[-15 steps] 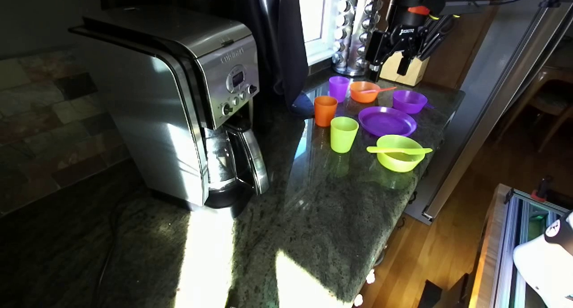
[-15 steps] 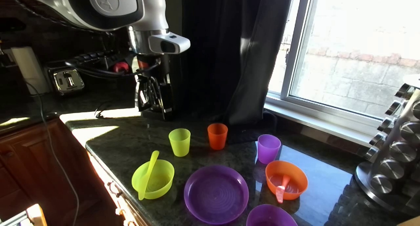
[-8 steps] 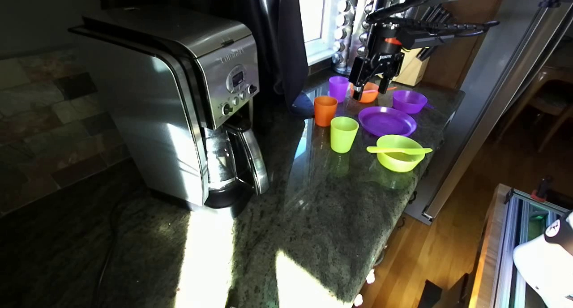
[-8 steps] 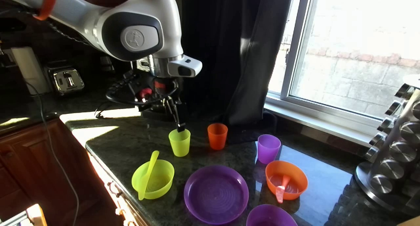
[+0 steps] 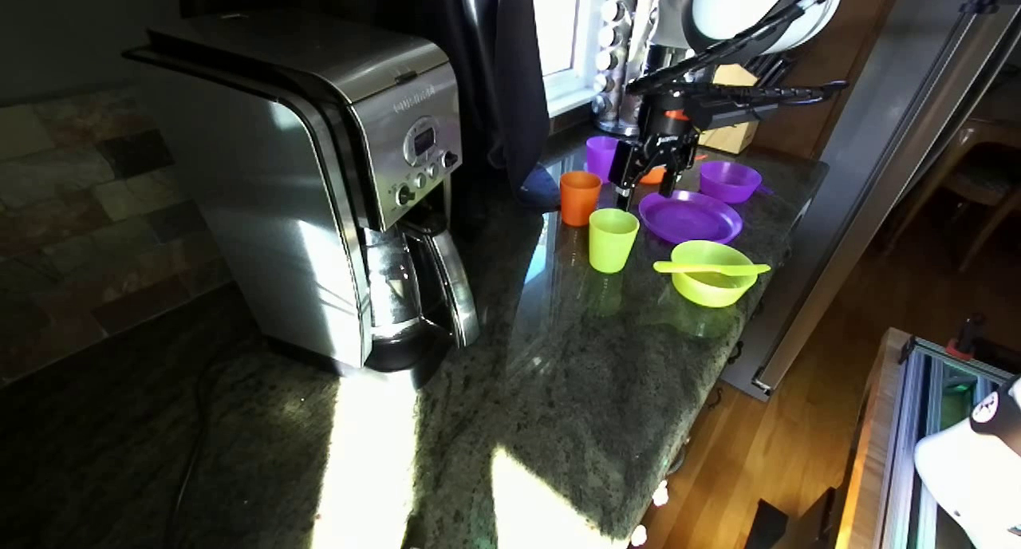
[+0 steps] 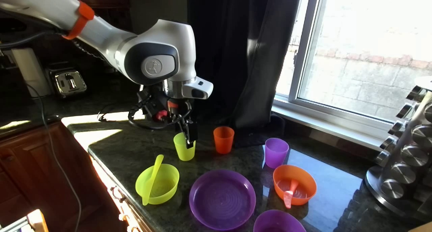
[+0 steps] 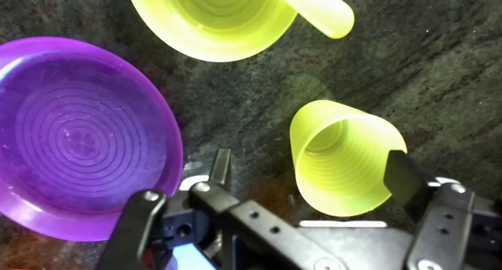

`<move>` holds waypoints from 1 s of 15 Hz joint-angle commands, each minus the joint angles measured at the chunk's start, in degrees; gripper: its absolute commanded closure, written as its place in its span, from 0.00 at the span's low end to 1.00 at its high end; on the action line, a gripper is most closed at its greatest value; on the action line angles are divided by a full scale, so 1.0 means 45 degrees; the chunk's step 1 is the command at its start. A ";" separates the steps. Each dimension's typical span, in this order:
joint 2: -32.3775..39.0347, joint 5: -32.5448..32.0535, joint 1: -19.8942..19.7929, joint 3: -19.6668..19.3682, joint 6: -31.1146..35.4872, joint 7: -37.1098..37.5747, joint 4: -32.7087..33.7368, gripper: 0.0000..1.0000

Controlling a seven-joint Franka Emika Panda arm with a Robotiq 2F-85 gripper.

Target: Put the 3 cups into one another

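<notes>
Jaws parted, holding nothing, the end effector [image 7: 309,166] hung near the upright yellow-green cup [image 5: 612,242]; the orange cup [image 6: 223,141] and purple cup [image 6: 275,153] stood separately on the counter [image 5: 518,389]. For a likely pick there, the fingers [image 7: 404,179] needed centring about the yellow-green cup before lowering straight.

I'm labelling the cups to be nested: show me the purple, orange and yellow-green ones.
Purple cup [image 6: 275,157], in an exterior view: on its outer wall.
Orange cup [image 6: 224,144], in an exterior view: on its outer wall.
Yellow-green cup [image 7: 349,164], in the wrist view: on its inner wall.
</notes>
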 commanded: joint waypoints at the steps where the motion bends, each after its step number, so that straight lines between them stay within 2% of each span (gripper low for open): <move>1: 0.0653 0.0204 0.0181 -0.0213 0.0479 -0.0291 0.0125 0.01; 3: 0.0873 0.0267 0.0172 -0.0240 0.0548 -0.0329 0.0201 0.07; 8: 0.1250 0.0410 0.0169 -0.0305 0.0493 -0.0382 0.0419 0.53; 13: 0.1521 0.0511 0.0188 -0.0297 0.0415 -0.0474 0.0634 0.91; 15: 0.1515 0.0503 0.0198 -0.0294 0.0383 -0.0457 0.0674 1.00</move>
